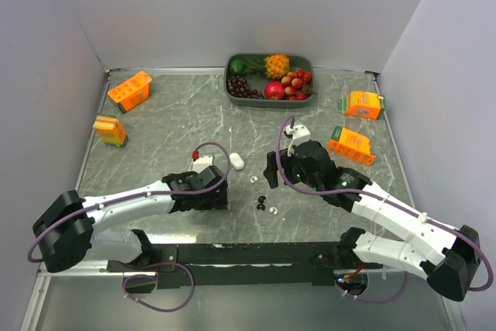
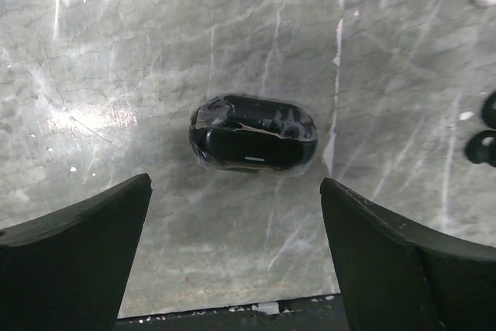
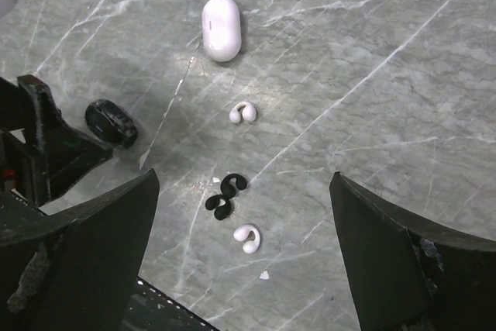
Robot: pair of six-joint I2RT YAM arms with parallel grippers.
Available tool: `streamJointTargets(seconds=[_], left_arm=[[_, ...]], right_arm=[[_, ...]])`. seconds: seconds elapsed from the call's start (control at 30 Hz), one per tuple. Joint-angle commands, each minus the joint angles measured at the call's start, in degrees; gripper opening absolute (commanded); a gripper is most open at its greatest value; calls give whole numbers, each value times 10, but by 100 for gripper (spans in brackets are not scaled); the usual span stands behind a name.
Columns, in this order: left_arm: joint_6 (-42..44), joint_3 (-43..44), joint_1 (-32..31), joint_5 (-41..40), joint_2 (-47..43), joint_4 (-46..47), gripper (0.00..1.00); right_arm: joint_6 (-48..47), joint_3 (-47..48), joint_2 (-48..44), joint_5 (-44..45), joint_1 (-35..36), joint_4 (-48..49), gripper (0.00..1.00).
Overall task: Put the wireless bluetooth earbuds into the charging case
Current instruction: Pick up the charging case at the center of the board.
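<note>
Left end effector (image 2: 234, 185): fingers spread, holding nothing. Just ahead, centred between fingertips: black case (image 2: 254, 143), flat on surface (image 2: 116, 52).
Right end effector (image 3: 244, 178): fingers spread, holding nothing. Between fingertips: black buds (image 3: 225, 195), paired one behind the other. Just behind them: near white bud (image 3: 248, 236). Ahead: far white bud (image 3: 242, 112). Farther ahead, slightly left: white case (image 3: 221, 29).
</note>
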Motion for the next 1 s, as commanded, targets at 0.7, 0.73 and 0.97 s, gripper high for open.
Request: streamJointTargets(seconds=[0.7,0.73,0.97], left_arm=[[96,53,1,3,97,33,96],[97,54,1,3,99,34,95],[106,57,2,2,119,41,91]], right_arm=[[-8,10,-4,8,1,1,99],[-8,10,-3,8,2,2,99],[-7,8,-5,9,2,-1,99]])
